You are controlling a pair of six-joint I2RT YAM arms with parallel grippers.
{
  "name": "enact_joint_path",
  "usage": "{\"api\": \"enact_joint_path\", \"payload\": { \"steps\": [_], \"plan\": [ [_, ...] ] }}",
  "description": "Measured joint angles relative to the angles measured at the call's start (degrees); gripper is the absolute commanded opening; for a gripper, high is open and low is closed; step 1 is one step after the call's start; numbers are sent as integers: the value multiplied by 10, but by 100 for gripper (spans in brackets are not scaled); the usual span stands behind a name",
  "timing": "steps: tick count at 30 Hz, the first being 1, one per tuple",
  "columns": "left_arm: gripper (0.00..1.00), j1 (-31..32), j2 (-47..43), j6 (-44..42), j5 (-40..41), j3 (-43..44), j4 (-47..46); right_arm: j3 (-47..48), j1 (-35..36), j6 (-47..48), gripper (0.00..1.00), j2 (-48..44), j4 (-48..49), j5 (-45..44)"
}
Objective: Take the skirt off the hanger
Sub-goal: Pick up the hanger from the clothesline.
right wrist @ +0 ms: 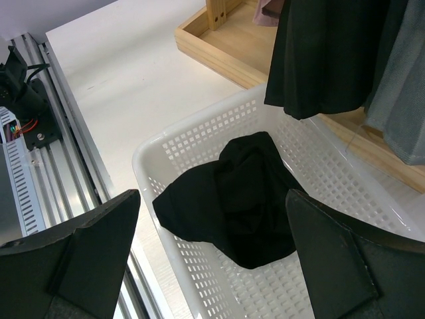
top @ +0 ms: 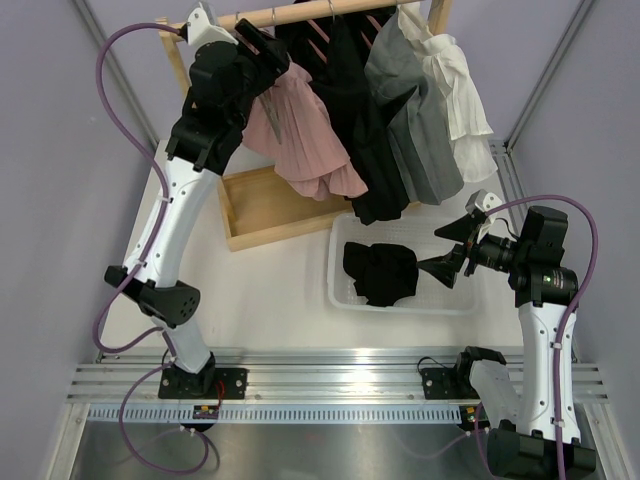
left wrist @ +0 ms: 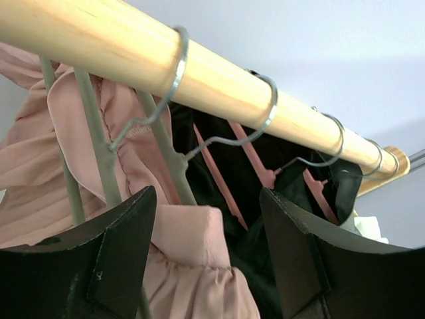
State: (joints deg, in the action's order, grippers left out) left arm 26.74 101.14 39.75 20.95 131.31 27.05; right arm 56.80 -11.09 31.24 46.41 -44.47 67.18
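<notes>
A pink pleated skirt [top: 300,140] hangs at the left end of the wooden rail [top: 290,15]. In the left wrist view it is on a grey-green hanger [left wrist: 99,143] whose wire hook [left wrist: 174,80] loops over the rail [left wrist: 133,46]. My left gripper [top: 265,58] is raised to the rail, open. The skirt's folded waistband [left wrist: 189,242] sits between the jaws of the left gripper [left wrist: 206,199], against the left finger and apart from the right one. My right gripper [top: 435,250] hovers open over the white basket [top: 335,290], holding nothing.
Black [top: 355,110], grey [top: 410,120] and white [top: 460,90] garments hang further right on the rail, on pink hangers [left wrist: 255,159]. A black garment [right wrist: 239,193] lies in the basket [right wrist: 153,143]. The rack's wooden base tray [top: 260,210] sits under the skirt.
</notes>
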Motion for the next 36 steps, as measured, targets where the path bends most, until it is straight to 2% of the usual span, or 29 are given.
{"api": "enact_joint_path", "payload": {
  "steps": [11, 19, 23, 29, 36],
  "plan": [
    [62, -20, 34, 7, -21, 1, -35, 0, 0, 3, 100, 0, -4, 2],
    [52, -21, 37, -11, -43, 0, -82, 0, 0, 6, 99, 2, -7, 8],
    [42, -21, 40, -27, -43, 0, -102, 0, 0, 7, 100, 2, -9, 10],
    [41, -21, 54, -44, -43, 0, -115, 0, 0, 7, 99, 2, -9, 10],
    [30, -22, 72, -63, -40, 0, -130, 0, 0, 7, 100, 3, -9, 10]
  ]
}}
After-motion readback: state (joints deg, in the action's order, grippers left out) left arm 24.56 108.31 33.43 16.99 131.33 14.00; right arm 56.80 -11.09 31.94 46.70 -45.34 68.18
